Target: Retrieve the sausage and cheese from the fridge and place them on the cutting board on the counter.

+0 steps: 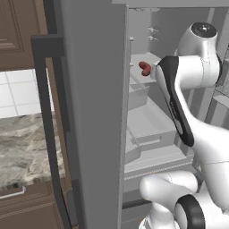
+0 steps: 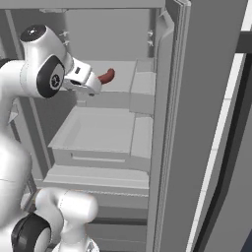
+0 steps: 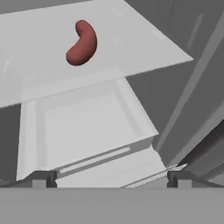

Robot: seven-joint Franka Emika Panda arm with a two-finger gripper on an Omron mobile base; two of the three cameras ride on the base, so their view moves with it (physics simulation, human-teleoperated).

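Note:
The fridge [image 1: 96,112] stands with its doors swung wide. The sausage [image 3: 82,43], a curved reddish-brown link, lies alone on a pale shelf [image 3: 131,39] inside; it also shows as the sausage [image 1: 144,68] and the sausage [image 2: 107,76] in the base views. My gripper [image 2: 91,83] hovers just short of the shelf, a little lower than the sausage and apart from it. In the hand view the gripper [image 3: 111,178] is open, its two tips far apart with nothing between them. The cheese and the cutting board are out of view. A stretch of the counter [image 1: 22,147] shows at the left.
Below the shelf sits an open grey drawer bin [image 3: 83,127], also seen as the bin [image 2: 98,130]. The left door's dark bar handle [image 1: 44,112] stands close to the base. The right door [image 2: 206,123] walls off the right side. Brown cabinet drawers [image 1: 18,201] sit under the counter.

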